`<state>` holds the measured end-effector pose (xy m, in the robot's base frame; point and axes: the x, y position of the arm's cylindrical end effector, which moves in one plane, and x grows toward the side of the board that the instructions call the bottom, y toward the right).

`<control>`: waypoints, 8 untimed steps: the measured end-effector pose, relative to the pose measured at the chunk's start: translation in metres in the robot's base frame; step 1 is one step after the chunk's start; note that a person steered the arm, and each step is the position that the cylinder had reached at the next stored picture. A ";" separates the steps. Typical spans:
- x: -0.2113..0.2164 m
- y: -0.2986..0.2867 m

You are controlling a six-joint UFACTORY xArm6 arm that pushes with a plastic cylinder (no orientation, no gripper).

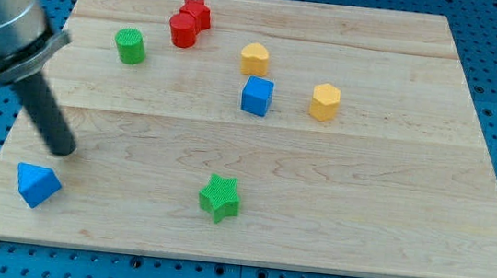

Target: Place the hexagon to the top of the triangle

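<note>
The yellow hexagon (325,102) sits right of the board's middle. The blue triangle (37,183) lies near the board's bottom left corner. My tip (63,150) rests on the board just above and slightly right of the blue triangle, a small gap away from it. The tip is far to the left of the hexagon. The dark rod slants up to the view's top left.
A blue cube (257,95) stands left of the hexagon, with a second yellow block (254,58) above the cube. A green cylinder (130,45), a red cylinder (183,30) and a red star (195,11) are at the top left. A green star (220,197) is at the bottom centre.
</note>
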<state>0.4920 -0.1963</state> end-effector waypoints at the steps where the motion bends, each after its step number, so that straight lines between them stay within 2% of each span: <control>1: -0.023 0.124; 2: -0.031 0.242; 3: -0.048 0.329; 5: -0.064 0.324; 7: -0.090 0.281; 8: -0.107 0.360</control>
<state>0.3854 0.1637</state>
